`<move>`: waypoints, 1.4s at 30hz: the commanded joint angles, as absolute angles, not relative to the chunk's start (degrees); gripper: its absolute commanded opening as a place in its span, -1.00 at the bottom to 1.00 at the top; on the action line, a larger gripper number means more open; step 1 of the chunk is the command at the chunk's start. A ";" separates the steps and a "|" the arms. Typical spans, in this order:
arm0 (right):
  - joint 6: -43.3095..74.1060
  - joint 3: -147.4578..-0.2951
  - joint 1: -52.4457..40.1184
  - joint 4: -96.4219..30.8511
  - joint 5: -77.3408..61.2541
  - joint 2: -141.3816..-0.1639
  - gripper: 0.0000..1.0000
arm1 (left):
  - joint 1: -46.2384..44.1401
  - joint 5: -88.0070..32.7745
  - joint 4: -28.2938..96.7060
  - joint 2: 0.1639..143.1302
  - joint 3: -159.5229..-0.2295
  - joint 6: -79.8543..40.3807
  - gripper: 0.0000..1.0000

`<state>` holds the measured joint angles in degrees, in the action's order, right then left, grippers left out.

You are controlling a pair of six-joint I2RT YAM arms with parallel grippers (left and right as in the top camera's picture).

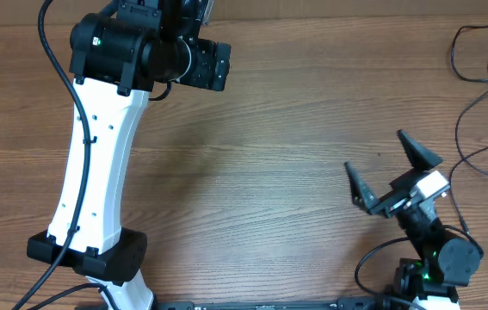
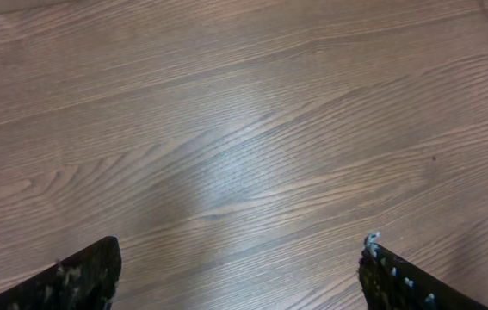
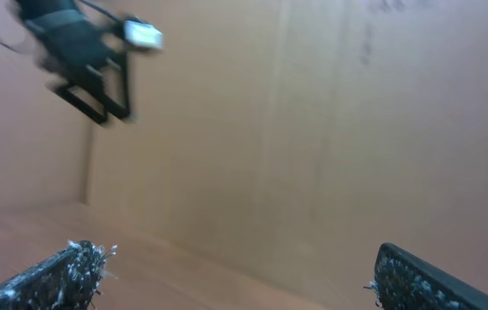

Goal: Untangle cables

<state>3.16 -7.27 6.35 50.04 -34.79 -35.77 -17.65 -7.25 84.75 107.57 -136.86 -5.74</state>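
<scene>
The thin black flexible cables [image 1: 459, 133] lie as loose curving strands at the far right of the brown wood-grain tabletop [image 1: 269, 172]. They sit beyond the right end effector [image 1: 373, 150] and off to its right. That end effector is released, jaws spread wide with nothing between them. Its wrist view looks up at a plain brown wall [image 3: 312, 129], not down at the strands. The strands run mainly from the far edge back toward the robot, bowing in slack loops, so their long axis lies roughly along the right arm's reach. The left end effector [image 2: 239, 250] is also released and empty over bare wood. It is well apart from the cables, with only strand ends at the right edge of its view. I judge the right arm clearly nearer; it would need to tip downward and swing outward.
</scene>
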 commanded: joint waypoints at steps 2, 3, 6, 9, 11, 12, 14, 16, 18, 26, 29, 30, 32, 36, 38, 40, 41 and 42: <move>2.44 -7.20 -0.56 50.50 -28.91 -30.94 1.00 | -18.04 -7.09 84.64 107.57 -136.97 -4.93 0.75; 1.83 -7.11 -1.96 50.30 -28.36 -29.74 1.00 | -18.04 -7.09 84.84 107.57 -136.97 -5.19 0.75; 0.64 -7.09 -5.50 48.49 -24.82 -25.26 1.00 | -18.04 -7.16 85.36 107.57 -136.97 -6.33 0.75; -0.47 -7.09 -7.40 46.50 -23.79 -20.84 1.00 | -18.04 -7.81 85.67 107.57 -136.97 -6.87 0.74; -0.54 -7.09 -8.38 46.13 -23.03 -18.94 1.00 | -18.04 -8.49 85.65 107.57 -136.97 -6.85 0.74; -0.54 -7.09 -9.13 46.19 -22.41 -18.04 1.00 | -18.04 -8.60 85.60 107.57 -136.97 -6.85 0.75; -1.17 -7.09 -10.57 46.19 -21.17 -16.32 0.99 | -18.04 -8.60 85.58 107.57 -136.97 -6.87 0.80; -2.00 -7.09 -11.97 46.39 -21.02 -14.24 1.00 | -18.04 -8.64 85.60 107.57 -136.97 -6.87 0.86; -2.00 -7.09 -12.64 46.35 -21.02 -11.99 1.00 | -18.04 -9.19 85.47 107.57 -136.97 -6.87 0.87; -2.04 -7.09 -12.86 44.40 -20.99 -5.89 1.00 | -18.04 -10.00 85.93 107.57 -136.97 -6.87 0.89; -3.51 -7.07 -14.31 41.67 -18.83 -4.75 1.00 | -18.04 -10.15 86.72 107.59 -136.97 -6.87 0.93; -3.73 -7.07 -14.68 40.60 -16.73 -4.49 1.00 | -18.04 -10.15 87.07 107.57 -136.97 -6.85 0.95; -3.73 -7.07 -15.11 37.47 -10.81 -4.34 1.00 | -18.04 -10.15 87.42 107.57 -136.97 -6.85 0.96; -2.66 -7.07 -15.11 24.64 6.35 -4.34 1.00 | -18.04 -10.15 87.46 107.57 -136.97 -6.85 0.96; 0.10 -7.07 -15.11 18.61 15.70 -4.34 1.00 | -18.04 -10.15 87.48 107.57 -136.97 -6.85 0.96; 2.22 -7.07 -15.11 13.91 19.84 -4.34 1.00 | -18.04 -10.15 87.48 107.57 -136.97 -6.85 0.96; 2.15 -7.07 -15.11 10.81 20.03 -4.34 1.00 | -18.04 -10.15 87.48 107.57 -136.97 -6.85 0.96; 2.15 -7.07 -15.11 7.64 20.03 -4.34 1.00 | -18.04 -10.15 87.46 107.57 -136.97 -6.83 0.96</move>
<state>-0.34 -6.96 -14.79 11.64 9.87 -4.75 -17.65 -9.34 87.53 107.57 -136.86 -6.02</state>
